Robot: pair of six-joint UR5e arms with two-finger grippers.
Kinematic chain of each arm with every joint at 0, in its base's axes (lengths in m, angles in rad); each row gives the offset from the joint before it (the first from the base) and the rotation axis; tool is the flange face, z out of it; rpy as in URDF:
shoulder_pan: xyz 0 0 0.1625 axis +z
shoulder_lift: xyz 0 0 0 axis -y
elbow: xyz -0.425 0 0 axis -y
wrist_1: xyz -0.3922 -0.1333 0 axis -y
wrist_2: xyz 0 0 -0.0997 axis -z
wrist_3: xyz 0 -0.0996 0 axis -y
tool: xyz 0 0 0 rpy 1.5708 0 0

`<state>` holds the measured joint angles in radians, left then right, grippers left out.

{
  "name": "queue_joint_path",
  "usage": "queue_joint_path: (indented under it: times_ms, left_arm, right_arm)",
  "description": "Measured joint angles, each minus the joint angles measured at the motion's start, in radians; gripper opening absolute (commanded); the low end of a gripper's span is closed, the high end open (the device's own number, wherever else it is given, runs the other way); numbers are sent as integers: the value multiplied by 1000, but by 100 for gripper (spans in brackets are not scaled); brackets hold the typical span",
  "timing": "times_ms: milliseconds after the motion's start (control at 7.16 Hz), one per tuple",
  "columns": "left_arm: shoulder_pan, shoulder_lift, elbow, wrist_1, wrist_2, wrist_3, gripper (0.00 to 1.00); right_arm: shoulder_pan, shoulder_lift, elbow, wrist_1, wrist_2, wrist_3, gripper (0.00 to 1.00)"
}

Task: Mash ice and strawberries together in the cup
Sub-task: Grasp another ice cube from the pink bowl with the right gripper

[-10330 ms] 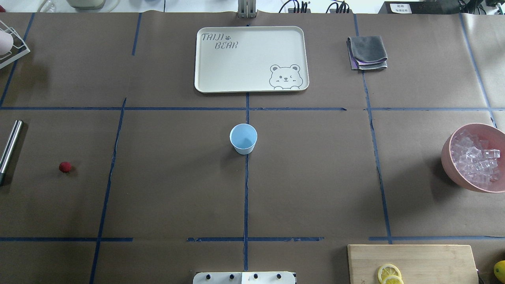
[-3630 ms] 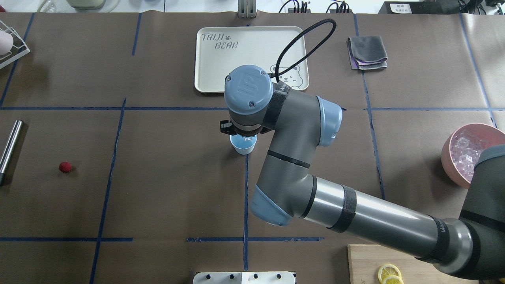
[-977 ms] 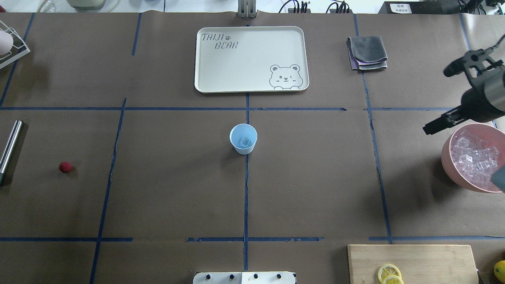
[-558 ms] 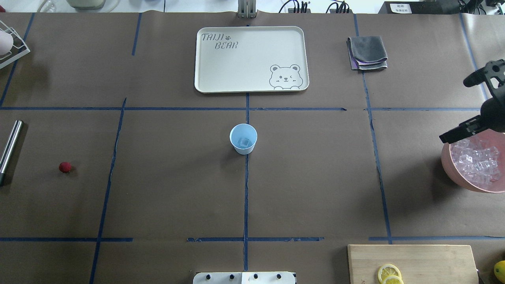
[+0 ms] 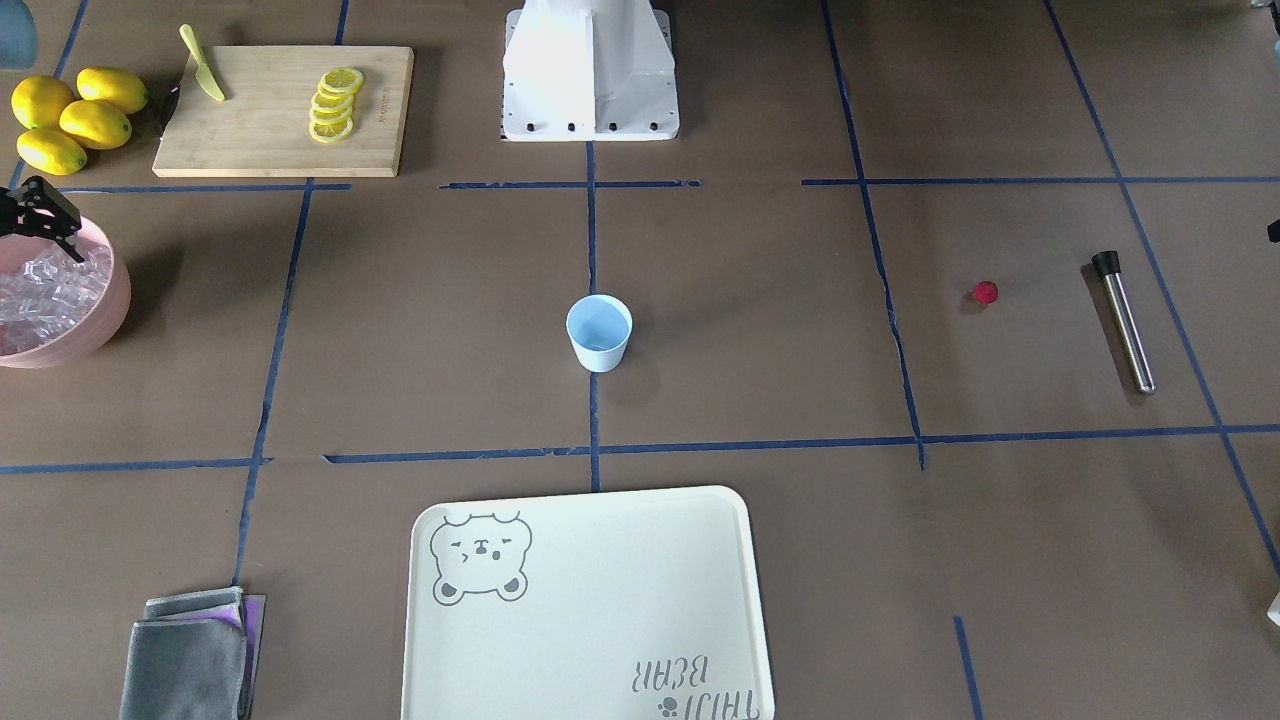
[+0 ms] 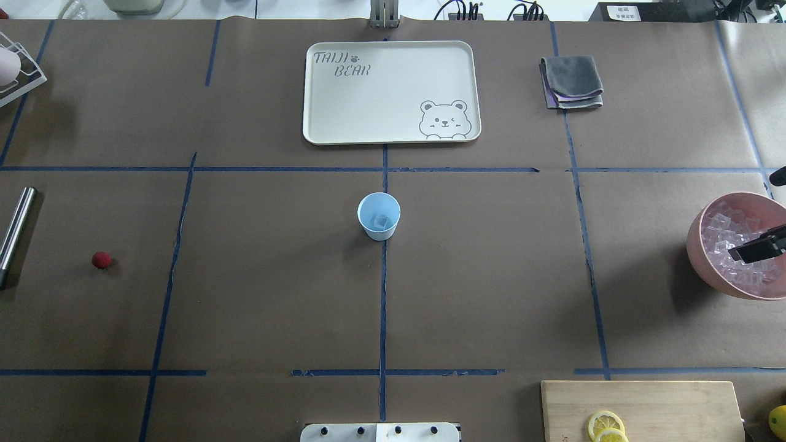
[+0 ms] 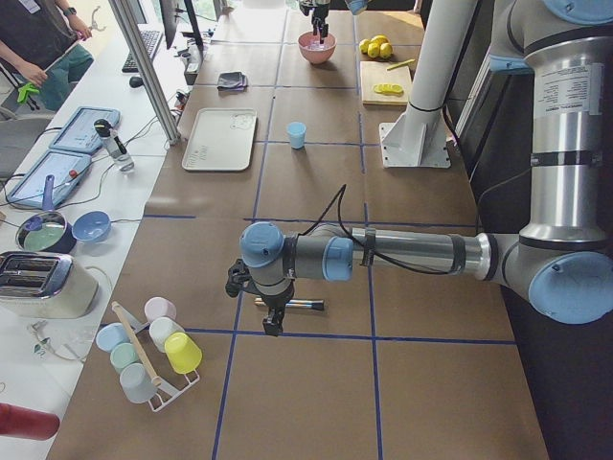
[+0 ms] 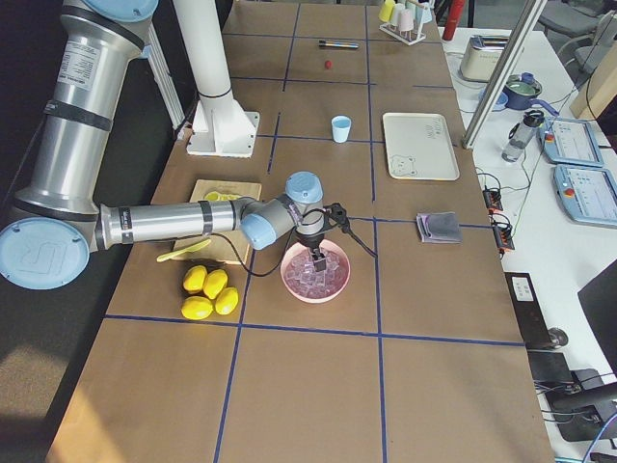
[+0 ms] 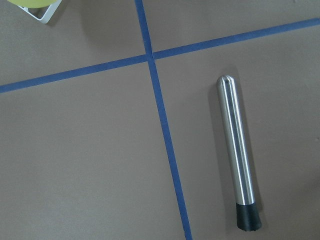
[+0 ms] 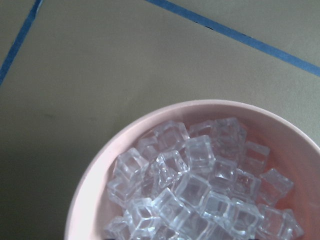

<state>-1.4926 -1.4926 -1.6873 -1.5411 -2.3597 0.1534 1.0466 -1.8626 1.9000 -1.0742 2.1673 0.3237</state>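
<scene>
Far left, the left end effector (image 7: 273, 322) hangs over a steel rod (image 6: 17, 221) lying on the brown-papered surface (image 6: 276, 294); its fingers stand wide open. Right of the rod, the strawberry (image 6: 101, 260) lies alone on the paper, well apart from the cup (image 6: 379, 216). The light-blue cup stands upright at the centre on a blue tape line, with one ice cube (image 6: 382, 220) in its bottom. Beyond it lies a cream tray (image 6: 393, 92) (a bear printed in one corner), and further right a folded grey cloth (image 6: 572, 81). At the right edge, a pink bowl (image 6: 697, 245) holds the rest of the ice (image 6: 718, 233). The right end effector (image 6: 740, 252) is poised above those cubes, tips pointing down; its fingers are wide open.
</scene>
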Motion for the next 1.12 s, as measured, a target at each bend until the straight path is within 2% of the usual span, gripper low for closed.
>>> queue_joint_path:
  times_ms: [279,558,698,977,1117]
  left_arm:
    - [0,0,0,0,0,0,100]
    - [0,0,0,0,0,0,100]
    - [0,0,-1,0,0,0,100]
    - [0,0,-2,1,-1,0,100]
    - [0,0,-3,1,-1,0,100]
  right_arm:
    - [-2,-8,-13,-5,-4,0,84]
    - [-4,-5,-27,-6,-8,0,77]
    - [-4,-4,-29,-7,-7,0,48]
    - [-6,-4,-32,-8,-1,1,30]
    - [-7,-6,-34,-8,0,1,13]
